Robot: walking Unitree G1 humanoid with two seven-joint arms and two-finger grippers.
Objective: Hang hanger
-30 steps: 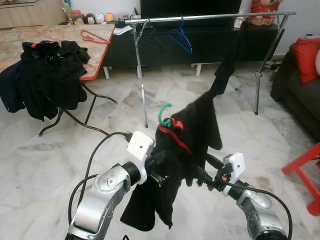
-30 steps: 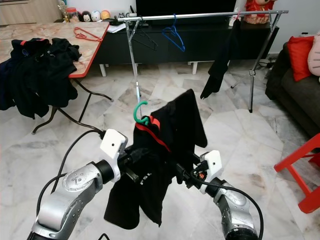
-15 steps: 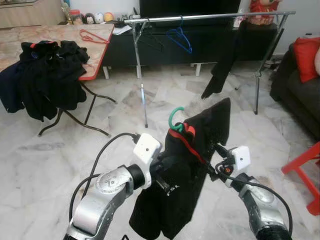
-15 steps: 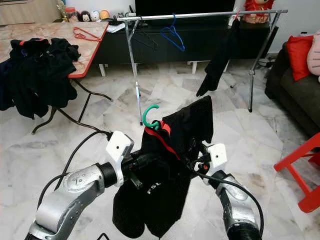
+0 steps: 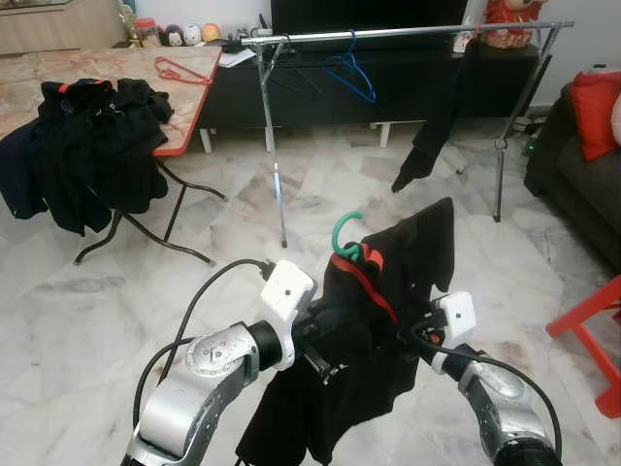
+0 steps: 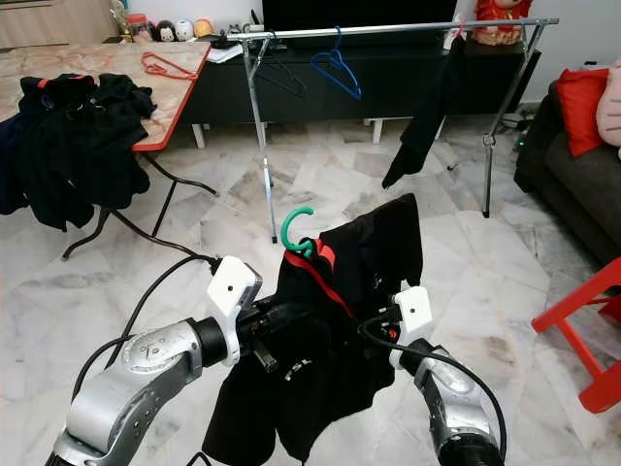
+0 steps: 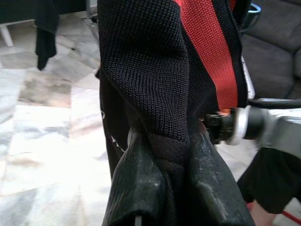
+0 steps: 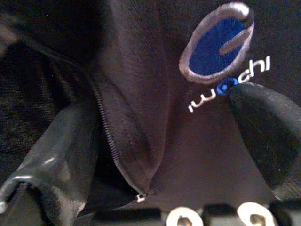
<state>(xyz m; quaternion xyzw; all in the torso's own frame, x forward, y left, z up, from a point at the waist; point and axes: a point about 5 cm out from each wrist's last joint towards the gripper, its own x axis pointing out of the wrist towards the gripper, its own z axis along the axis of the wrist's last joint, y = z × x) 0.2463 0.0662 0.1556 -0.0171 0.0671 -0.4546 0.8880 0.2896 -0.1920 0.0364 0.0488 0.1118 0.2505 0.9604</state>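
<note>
Marble floor (image 5: 87,301) spreads across a living room where a metal clothes rail (image 5: 408,33) stands ahead of the robot, well apart from it, with a blue hanger (image 5: 349,78) and a dark garment (image 5: 437,116) already on its bar; a folding table (image 5: 146,60) to the left carries a heap of dark clothes (image 5: 92,136) and a red hanger (image 5: 182,71). Both arms carry a black jacket (image 5: 369,349) with red trim at chest height, spread between them, which appears meant to keep the cloth clear of the floor and the green hanger (image 5: 343,236) hook pointing upward, free to meet the rail. That hook rises from the collar between the arms. The left gripper (image 7: 164,188) is clenched on a fold of the jacket near the collar, knit cloth pinched tight between its two fingers (image 7: 136,188). The right gripper (image 8: 164,136) has its fingers (image 8: 61,141) spread wider around the jacket by the zip and a blue badge (image 8: 216,44), pressing into the cloth; whether it truly clamps is not clear. The hanging itself looks not yet begun, the rail being out of reach
</note>
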